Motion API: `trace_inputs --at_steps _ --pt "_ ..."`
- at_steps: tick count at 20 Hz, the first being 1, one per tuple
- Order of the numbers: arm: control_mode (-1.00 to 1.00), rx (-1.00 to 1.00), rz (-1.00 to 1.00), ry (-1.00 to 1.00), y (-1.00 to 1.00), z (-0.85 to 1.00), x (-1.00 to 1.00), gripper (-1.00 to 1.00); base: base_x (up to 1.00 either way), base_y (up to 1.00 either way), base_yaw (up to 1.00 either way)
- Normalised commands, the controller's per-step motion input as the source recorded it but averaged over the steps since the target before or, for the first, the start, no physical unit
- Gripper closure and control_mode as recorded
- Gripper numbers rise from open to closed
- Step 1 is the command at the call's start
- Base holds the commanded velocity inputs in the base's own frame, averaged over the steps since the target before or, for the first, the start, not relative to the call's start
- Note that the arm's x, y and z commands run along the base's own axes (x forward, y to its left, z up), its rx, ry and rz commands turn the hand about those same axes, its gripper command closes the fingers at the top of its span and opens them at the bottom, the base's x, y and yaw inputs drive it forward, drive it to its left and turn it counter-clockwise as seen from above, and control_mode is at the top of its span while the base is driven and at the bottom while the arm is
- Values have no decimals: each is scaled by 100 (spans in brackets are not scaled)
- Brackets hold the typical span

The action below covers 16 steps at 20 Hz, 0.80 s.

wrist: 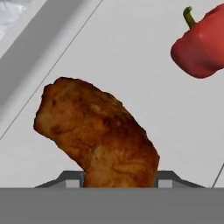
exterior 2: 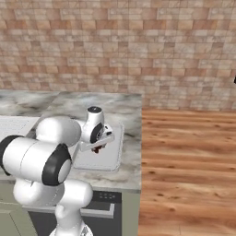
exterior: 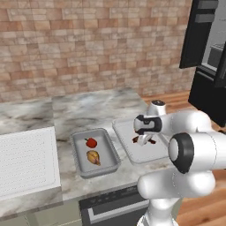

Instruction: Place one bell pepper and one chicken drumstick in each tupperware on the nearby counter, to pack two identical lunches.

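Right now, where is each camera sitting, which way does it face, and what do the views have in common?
Left base view: behind the arm's left, facing the counter and brick wall; white arm at lower right.
Right base view: behind its right, same counter; arm at lower left.
Hand view: on the hand, looking along the end effector, shut on the chicken drumstick beside a bell pepper.
Shared: both base views show the wider tupperware.

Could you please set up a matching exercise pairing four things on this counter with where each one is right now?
Things:
1. golden-tan drumstick
2. reddish-brown drumstick
3. white ribbed slab
4. wider tupperware

Places:
A. far left of the counter
B. under the end effector
C. between the end effector's fingers
D. in the narrower tupperware with a bell pepper

Pairs: 1-D, 2-C, 3-A, 4-B
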Motion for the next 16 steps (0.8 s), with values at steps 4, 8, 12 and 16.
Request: trace_inputs --at_steps 4,8,12,16 --pt "-100 0 0 1 0 -27 21 100 0 0 0" --pt "-100 0 0 0 0 -27 19 -100 0 0 0" --pt "-100 0 0 0 0 -4 6 -100 0 0 0" --pt "-100 0 0 0 0 19 0 -100 0 0 0"
